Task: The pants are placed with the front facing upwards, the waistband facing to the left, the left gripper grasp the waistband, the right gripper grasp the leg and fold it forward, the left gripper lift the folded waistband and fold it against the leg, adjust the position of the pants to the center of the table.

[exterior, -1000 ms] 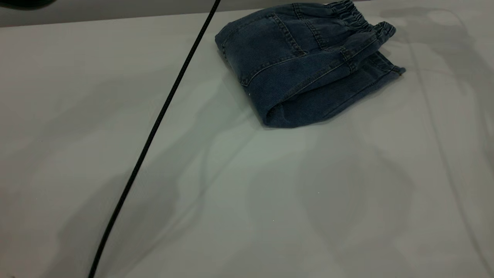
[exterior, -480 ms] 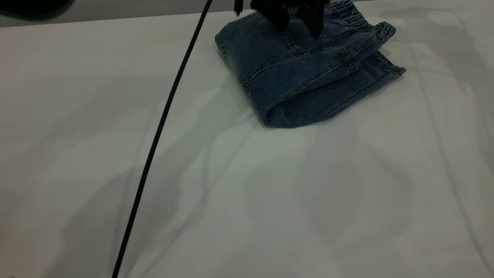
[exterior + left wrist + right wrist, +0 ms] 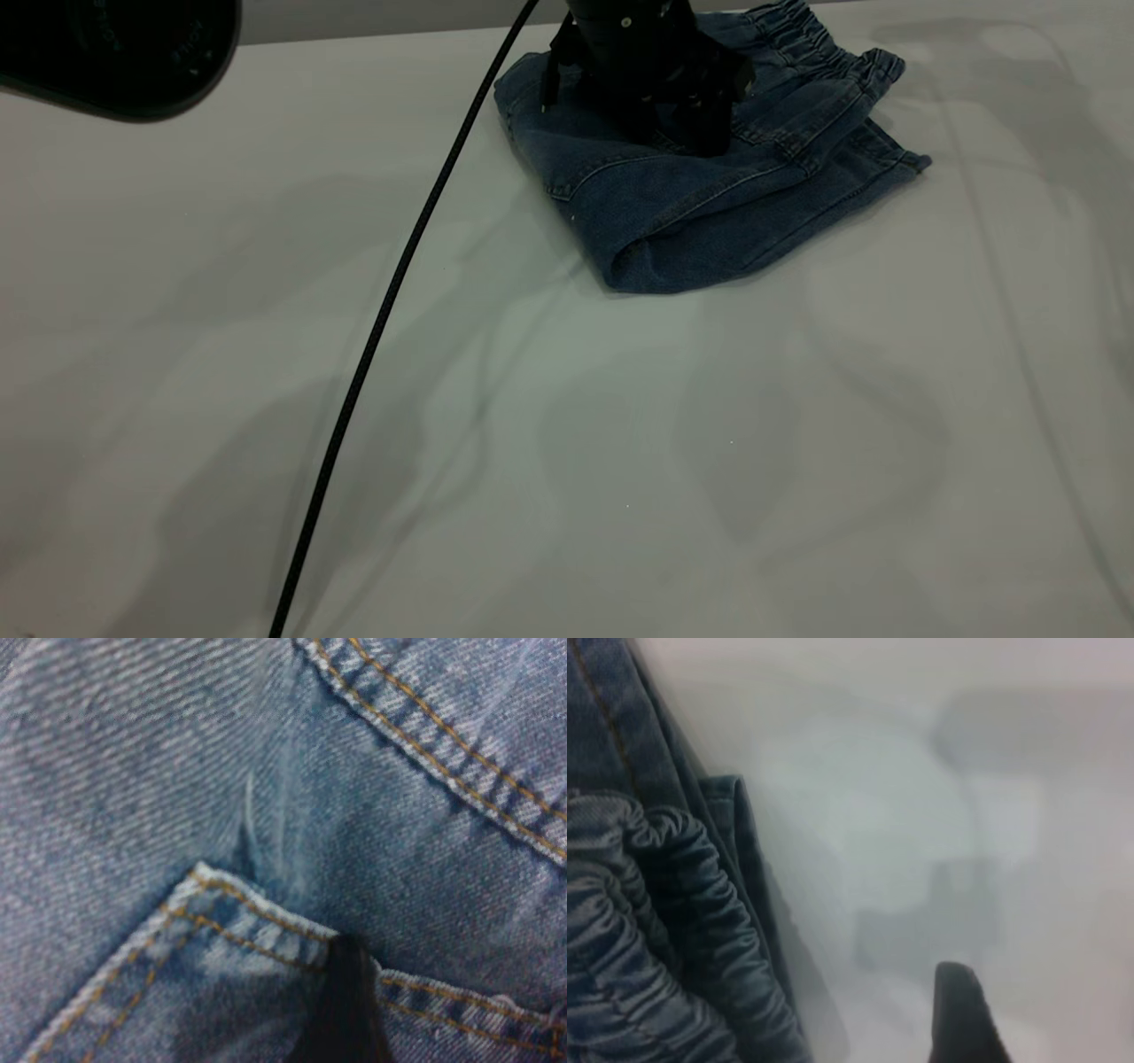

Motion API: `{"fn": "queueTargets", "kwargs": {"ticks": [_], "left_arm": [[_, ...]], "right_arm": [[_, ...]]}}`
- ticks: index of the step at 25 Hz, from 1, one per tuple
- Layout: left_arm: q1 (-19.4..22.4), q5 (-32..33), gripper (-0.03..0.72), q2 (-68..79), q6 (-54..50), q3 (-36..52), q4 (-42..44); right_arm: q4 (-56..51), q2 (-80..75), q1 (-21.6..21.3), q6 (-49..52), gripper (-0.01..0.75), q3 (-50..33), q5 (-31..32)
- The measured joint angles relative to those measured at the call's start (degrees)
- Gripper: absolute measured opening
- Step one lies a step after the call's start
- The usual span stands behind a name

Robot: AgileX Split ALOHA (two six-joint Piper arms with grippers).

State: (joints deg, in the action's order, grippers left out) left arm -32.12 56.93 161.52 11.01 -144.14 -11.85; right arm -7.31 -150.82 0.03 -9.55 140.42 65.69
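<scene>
Claws: two. One black cable (image 3: pixel 390 292) crosses the white bench (image 3: pixel 620 443). One pair of blue jeans (image 3: pixel 709 204) lies folded at the far side, back pocket up, ruffled waistband (image 3: pixel 797 27) farthest. The left claw (image 3: pixel 673 133) presses on them; open or closed, I cannot tell. Right claw finger (image 3: pixel 961 1014) hangs beside the waistband, grip unclear.
</scene>
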Motion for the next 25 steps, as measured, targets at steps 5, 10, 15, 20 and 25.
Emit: {"fn": "queueTargets", "kwargs": {"ticks": [5, 10, 15, 20, 25], "left_arm": [[-0.07, 1.4, 0.559, 0.52, 6.65, -0.13, 2.73], [-0.05, 6.73, 0.559, 0.52, 13.45, -0.14, 4.42], [0.0, 12.78, 0.559, 0.45, 21.47, -0.14, 4.64], [0.0, 13.56, 0.559, 0.45, 31.1, -0.03, 4.47], [0.0, 13.73, 0.559, 0.45, 36.41, -0.03, 4.28]], "right_arm": [[-0.06, 0.0, 0.0, 0.0, 0.344, 0.0, 0.14], [-0.06, 0.0, -0.03, 0.0, 0.344, 0.0, -0.14], [-0.06, 0.0, 0.0, -0.03, 0.344, 0.0, -0.23], [-0.06, 0.0, 0.0, -0.42, 0.344, 0.0, -0.35], [-0.06, 0.0, 0.0, -1.36, 0.344, 0.0, -0.42]]}}
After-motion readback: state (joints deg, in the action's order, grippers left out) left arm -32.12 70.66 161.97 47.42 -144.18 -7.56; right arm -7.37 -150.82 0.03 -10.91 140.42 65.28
